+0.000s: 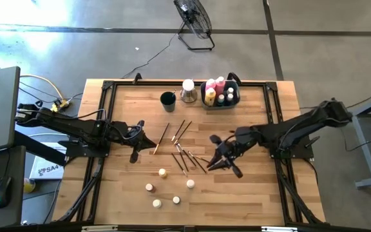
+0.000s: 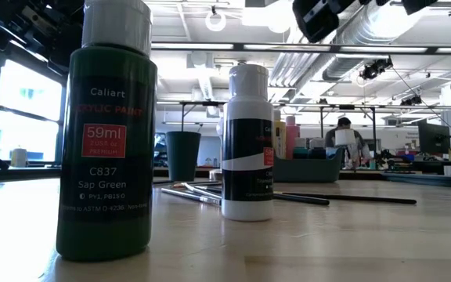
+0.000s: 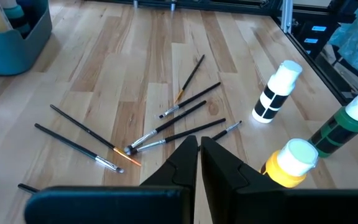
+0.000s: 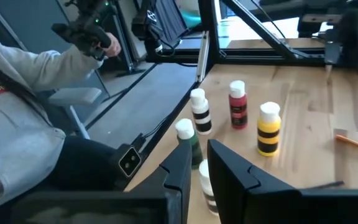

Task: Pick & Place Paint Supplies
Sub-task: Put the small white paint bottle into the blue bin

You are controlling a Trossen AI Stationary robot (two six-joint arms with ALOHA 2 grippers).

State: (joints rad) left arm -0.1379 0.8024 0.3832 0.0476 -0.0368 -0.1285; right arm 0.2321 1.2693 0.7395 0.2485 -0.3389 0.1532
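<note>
Several thin dark-handled brushes (image 1: 182,151) (image 3: 166,127) lie flat and scattered at the table's middle. Several small paint bottles stand upright nearer the front edge: a green one (image 2: 104,141) (image 4: 188,140), a white-and-black one (image 2: 247,141) (image 3: 277,92), a yellow one (image 4: 268,127) (image 3: 291,163) and a red one (image 4: 237,106). My left gripper (image 1: 143,138) (image 3: 199,152) is shut and empty, left of the brushes. My right gripper (image 1: 211,164) (image 4: 197,165) hangs above the brushes' right side. Its fingers stand a narrow gap apart, and nothing shows between them.
A grey-blue bin (image 1: 219,96) (image 3: 11,37) with more bottles in it stands at the far edge. Beside it are a dark cup (image 1: 167,100) (image 2: 182,155) and a white-topped jar (image 1: 187,90). A person's grey sleeve (image 4: 17,81) shows beyond the table's near edge.
</note>
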